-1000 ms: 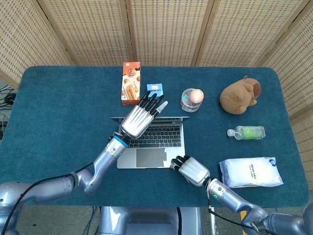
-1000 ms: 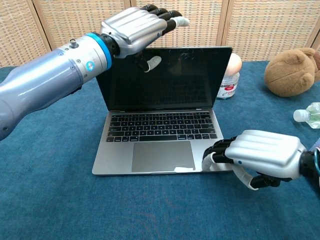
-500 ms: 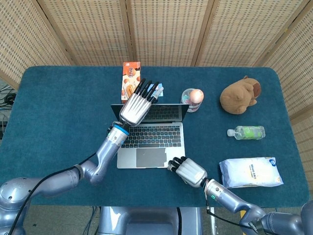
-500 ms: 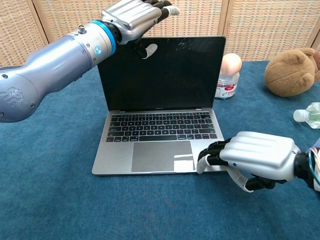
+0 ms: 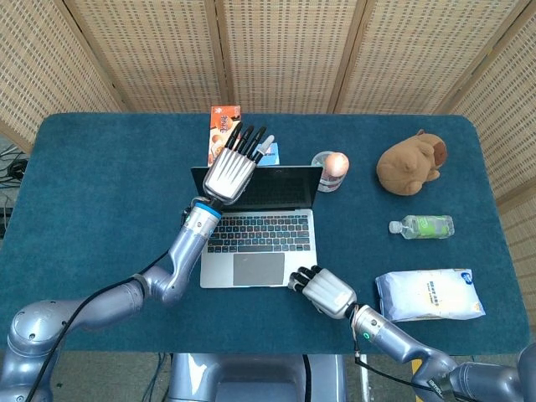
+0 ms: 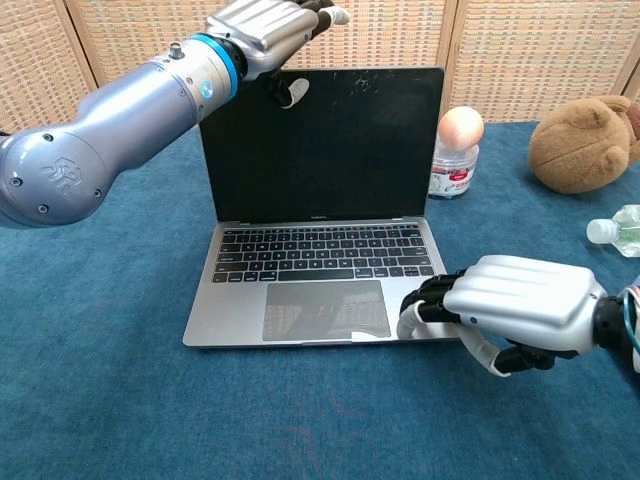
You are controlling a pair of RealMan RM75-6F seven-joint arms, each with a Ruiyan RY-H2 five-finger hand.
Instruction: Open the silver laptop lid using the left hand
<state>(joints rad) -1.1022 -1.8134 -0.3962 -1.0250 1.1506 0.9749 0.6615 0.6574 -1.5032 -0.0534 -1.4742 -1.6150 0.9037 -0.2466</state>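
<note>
The silver laptop (image 5: pixel 260 243) lies mid-table with its lid raised steeply and the dark screen (image 6: pixel 322 145) facing me. My left hand (image 5: pixel 232 167) is at the lid's top left edge. Its straight, spread fingers reach over and past that edge while the thumb (image 6: pixel 291 92) lies against the screen. In the chest view the left hand (image 6: pixel 268 24) sits at the top of the frame. My right hand (image 5: pixel 325 291) has its fingers curled down, fingertips pressing the front right corner of the laptop base (image 6: pixel 425 305).
Behind the laptop stand an orange snack box (image 5: pixel 221 124), a small blue packet (image 5: pixel 273 156) and a jar topped with a pink ball (image 6: pixel 455 145). A brown plush toy (image 5: pixel 410 165), a water bottle (image 5: pixel 423 226) and a wipes pack (image 5: pixel 429 295) lie to the right.
The lid has swung further back, from an already steep position. My left hand moved away from me with its top edge. The right hand stayed on the base corner.
</note>
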